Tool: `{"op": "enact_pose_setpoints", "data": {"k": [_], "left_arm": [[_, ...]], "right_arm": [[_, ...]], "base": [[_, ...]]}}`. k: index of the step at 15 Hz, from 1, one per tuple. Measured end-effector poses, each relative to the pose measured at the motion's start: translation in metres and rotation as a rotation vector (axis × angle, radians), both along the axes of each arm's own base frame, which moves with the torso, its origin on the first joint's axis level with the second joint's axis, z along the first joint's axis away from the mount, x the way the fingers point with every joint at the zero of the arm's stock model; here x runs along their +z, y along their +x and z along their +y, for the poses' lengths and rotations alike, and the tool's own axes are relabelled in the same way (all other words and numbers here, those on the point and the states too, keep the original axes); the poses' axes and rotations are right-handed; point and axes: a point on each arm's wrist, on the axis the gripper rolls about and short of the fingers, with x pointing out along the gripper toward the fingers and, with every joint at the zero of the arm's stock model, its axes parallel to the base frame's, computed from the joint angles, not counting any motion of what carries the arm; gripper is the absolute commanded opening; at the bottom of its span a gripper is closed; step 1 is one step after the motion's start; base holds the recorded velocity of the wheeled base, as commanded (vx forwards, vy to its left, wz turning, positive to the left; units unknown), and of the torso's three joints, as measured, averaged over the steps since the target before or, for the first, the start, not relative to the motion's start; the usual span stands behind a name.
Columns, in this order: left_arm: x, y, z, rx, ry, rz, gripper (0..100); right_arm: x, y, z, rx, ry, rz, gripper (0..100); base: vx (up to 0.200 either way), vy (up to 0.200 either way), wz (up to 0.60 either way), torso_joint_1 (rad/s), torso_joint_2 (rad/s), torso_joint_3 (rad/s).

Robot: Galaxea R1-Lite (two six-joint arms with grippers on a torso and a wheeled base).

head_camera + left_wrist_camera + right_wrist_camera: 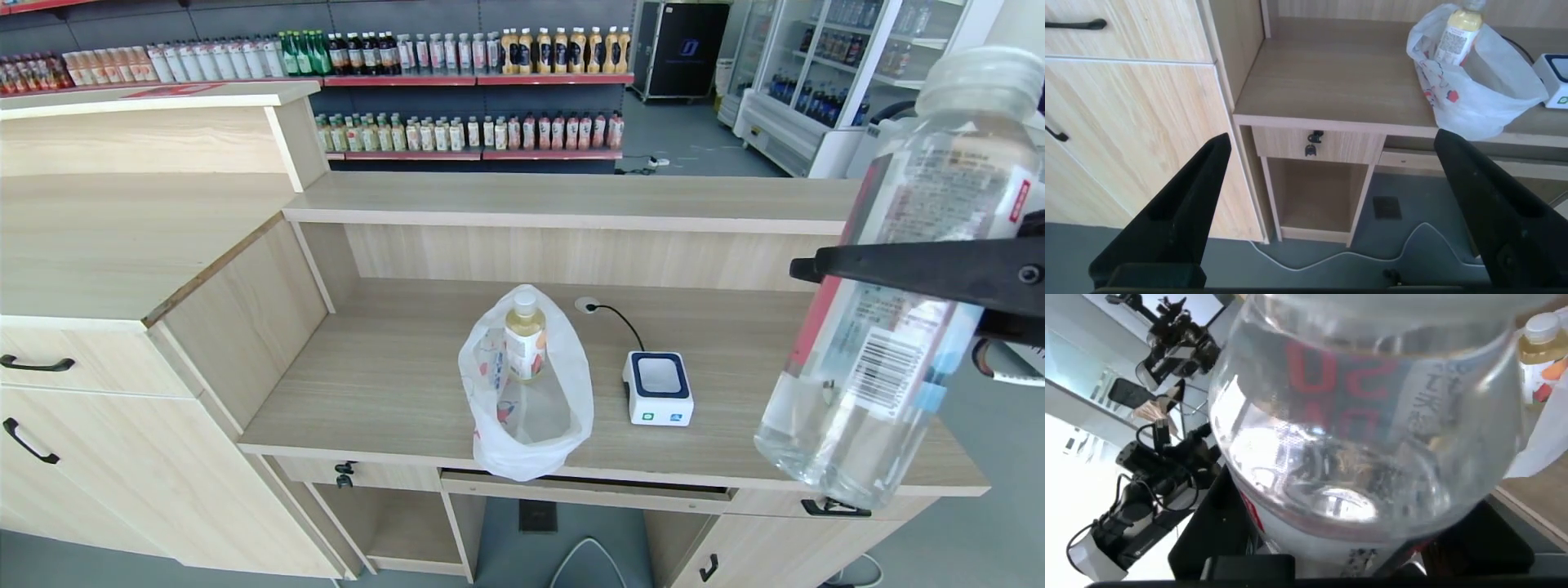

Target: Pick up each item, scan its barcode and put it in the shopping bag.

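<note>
My right gripper (922, 273) is shut on a clear water bottle (890, 310), held up close to the head camera at the right, cap up and tilted, its barcode facing me. The bottle's shoulder (1364, 441) looms large in the right wrist view. On the counter a white shopping bag (526, 392) lies open with a yellow drink bottle (524, 336) standing in it. Just right of the bag sits the white barcode scanner (658, 387), its cable running back. My left gripper (1331, 220) hangs open below the counter's front edge, with the bag (1478, 73) beyond it.
The wooden counter (392, 367) has a raised back ledge (571, 200) and a taller cabinet with drawers (98, 384) on the left. Shelves of bottled drinks (457, 57) and fridges (824, 73) stand behind.
</note>
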Motion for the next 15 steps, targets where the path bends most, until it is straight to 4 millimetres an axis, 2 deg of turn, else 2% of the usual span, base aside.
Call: {"op": "enact_pose_setpoints", "data": {"k": [4,9,15], "left_arm": [[0.000,0.000,0.000,0.001,0.000,0.000,100],[0.000,0.000,0.000,0.000,0.000,0.000,100],[0.000,0.000,0.000,0.000,0.000,0.000,100]], "right_arm": [[0.001,-0.015,0.008,0.083,-0.002,-0.033,0],[-0.011,-0.030,0.000,0.091,-0.018,-0.004,0],[-0.009,-0.035,-0.004,0.091,-0.008,-0.018,0]], "base": [[0.000,0.000,0.00,0.000,0.00,0.000],[0.000,0.000,0.00,0.000,0.00,0.000],[0.000,0.000,0.00,0.000,0.00,0.000]]}}
